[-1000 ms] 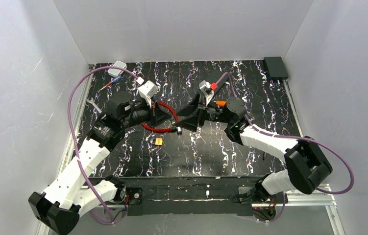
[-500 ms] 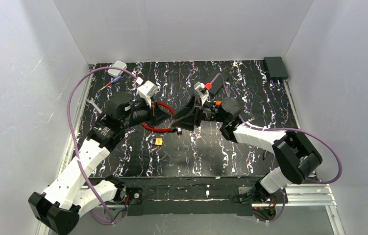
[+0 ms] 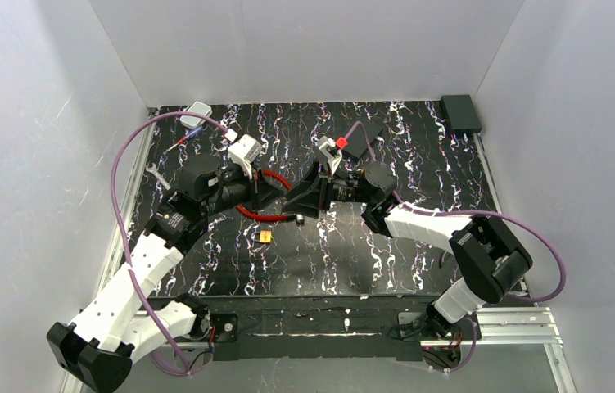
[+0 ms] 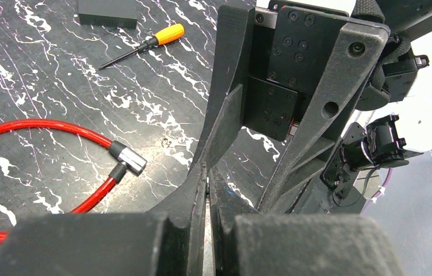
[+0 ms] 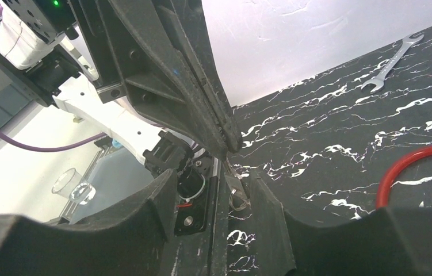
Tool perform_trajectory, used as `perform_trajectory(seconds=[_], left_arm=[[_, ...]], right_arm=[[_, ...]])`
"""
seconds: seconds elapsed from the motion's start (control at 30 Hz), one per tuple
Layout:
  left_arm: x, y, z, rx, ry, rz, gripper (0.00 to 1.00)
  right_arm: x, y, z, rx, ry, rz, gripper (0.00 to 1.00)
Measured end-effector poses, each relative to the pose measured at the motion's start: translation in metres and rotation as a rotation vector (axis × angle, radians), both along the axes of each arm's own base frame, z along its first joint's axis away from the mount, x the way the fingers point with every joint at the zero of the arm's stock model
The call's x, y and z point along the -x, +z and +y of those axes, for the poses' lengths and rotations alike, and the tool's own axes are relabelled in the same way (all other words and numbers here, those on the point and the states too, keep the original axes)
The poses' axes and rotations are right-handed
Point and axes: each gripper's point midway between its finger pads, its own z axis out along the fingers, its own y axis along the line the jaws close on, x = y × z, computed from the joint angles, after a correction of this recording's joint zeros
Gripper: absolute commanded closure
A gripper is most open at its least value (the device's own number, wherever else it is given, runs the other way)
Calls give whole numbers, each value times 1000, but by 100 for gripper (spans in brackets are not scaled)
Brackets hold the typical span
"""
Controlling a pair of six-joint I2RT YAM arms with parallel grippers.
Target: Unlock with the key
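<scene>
Black marbled bench (image 3: pixel 287 266), white walls. W/ jaws pinched together, left gripper (image 5: pixel 229 144) looks clamped on the key (image 5: pixel 237 198) bunch. It hangs mid-air off the tips, betw. right gripper (image 5: pixel 216 198) jaws, which stand apart; contact unclear. Key prob. tiny, light, stiff, slick, swings on ring. Grab flat bow, leave blade free for brass padlock (image 3: pixel 264 237).

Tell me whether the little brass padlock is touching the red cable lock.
Apart. In the top view the brass padlock lies nearer the arm bases, with a plain gap to the red cable lock.
</scene>
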Motion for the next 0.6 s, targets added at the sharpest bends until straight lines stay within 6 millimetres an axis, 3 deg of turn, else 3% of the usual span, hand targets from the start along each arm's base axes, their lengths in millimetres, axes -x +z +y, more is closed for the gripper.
perform_trajectory(seconds=[0.6], left_arm=[[-3, 2, 5, -4, 36, -12, 100]], right_arm=[[-2, -8, 4, 11, 4, 19, 48]])
